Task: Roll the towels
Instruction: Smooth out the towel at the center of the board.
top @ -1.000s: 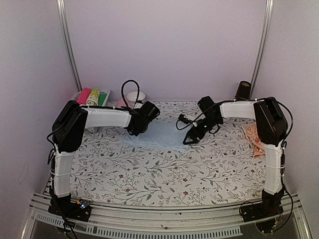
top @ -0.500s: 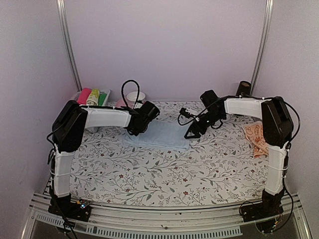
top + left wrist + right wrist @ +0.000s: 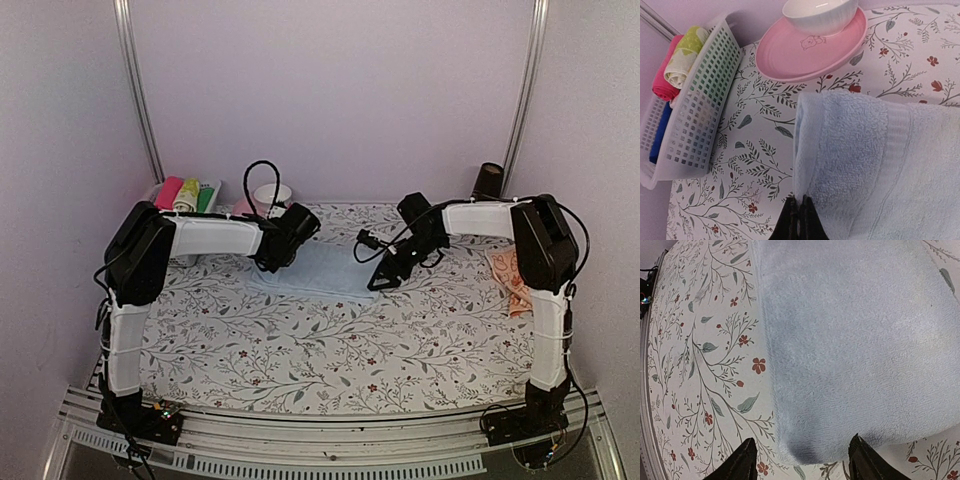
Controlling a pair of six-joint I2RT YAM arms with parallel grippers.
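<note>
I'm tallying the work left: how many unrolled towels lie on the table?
2. The pale blue towel lies in the middle of the table; the peach-orange towel sits crumpled at its right edge. More could be hidden from these views.

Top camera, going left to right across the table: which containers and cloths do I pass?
white basket of rolled cloths → pale blue towel → peach-orange towel
</note>
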